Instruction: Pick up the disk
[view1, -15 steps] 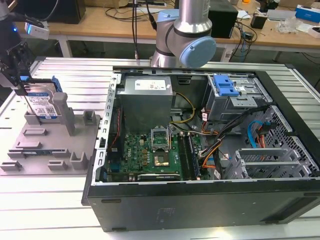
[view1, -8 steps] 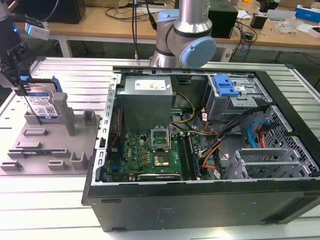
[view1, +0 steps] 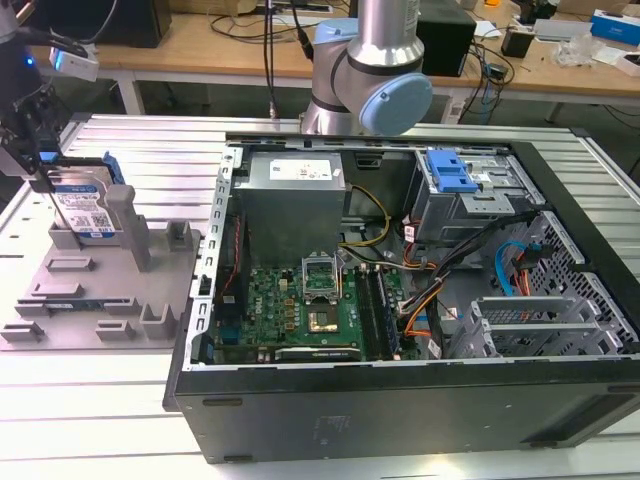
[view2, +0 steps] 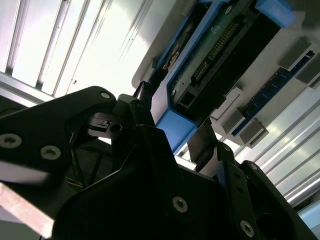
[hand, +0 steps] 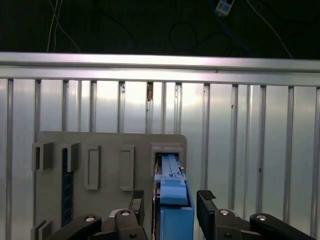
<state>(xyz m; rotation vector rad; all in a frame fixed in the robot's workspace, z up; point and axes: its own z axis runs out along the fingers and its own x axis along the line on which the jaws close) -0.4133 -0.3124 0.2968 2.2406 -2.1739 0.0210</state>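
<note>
You have an open black metal computer case (view1: 400, 410) lying on the ribbed aluminium table (view1: 90, 420). Inside the case, a green motherboard (view1: 300, 310) covers the floor toward the exterior view's left. A silver box-shaped power supply (view1: 295, 195) stands just behind it, and a blue-fronted metal drive cage (view1: 450, 175) sits in the far corner. Just beside the case, on the exterior view's left, lies a flat grey plastic fixture tray (view1: 90, 290) with an upright grey post (view1: 135, 235). Beyond the case runs a long wooden workbench (view1: 200, 55).
</note>
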